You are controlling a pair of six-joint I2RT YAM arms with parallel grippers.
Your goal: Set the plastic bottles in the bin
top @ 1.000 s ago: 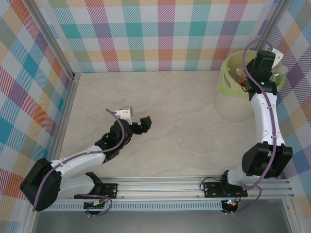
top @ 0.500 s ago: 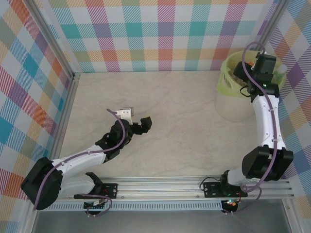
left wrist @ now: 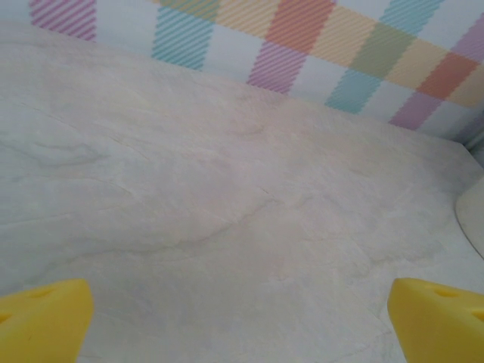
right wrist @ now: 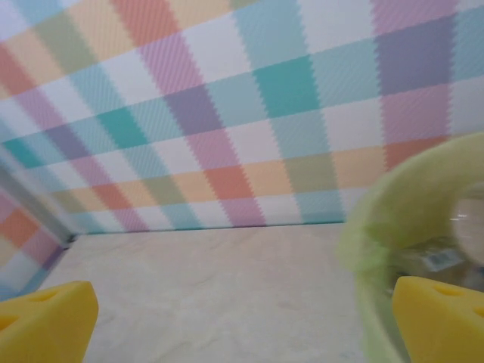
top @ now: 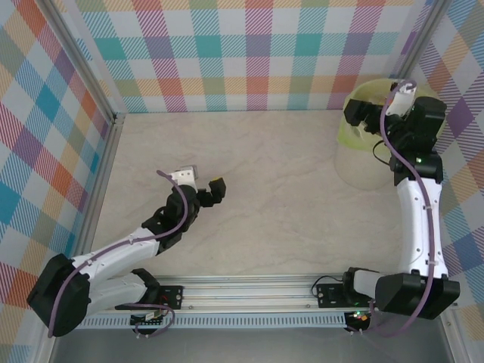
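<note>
The bin (top: 349, 134), a pale bucket lined with a lime-green bag, stands at the far right of the table. My right gripper (top: 366, 118) hangs open over its left rim, with nothing between its fingers. In the right wrist view that gripper (right wrist: 242, 325) shows two yellow fingertips (right wrist: 45, 321) far apart, with the green rim (right wrist: 393, 204) at the right. A blurred clear plastic bottle (right wrist: 445, 257) lies inside the bin. My left gripper (top: 206, 185) is moving, open, well above the bare table at mid-left. In the left wrist view it (left wrist: 240, 321) is empty.
Checkered walls close off the back and both sides. A metal rail (top: 249, 291) runs along the near edge under the arm bases. The marbled tabletop (top: 280, 189) stretches between the two arms. The bin's pale side (left wrist: 473, 219) shows at the right edge of the left wrist view.
My right gripper has opened over the bin and its wrist has turned toward the left rim. The left gripper has shifted slightly left.
</note>
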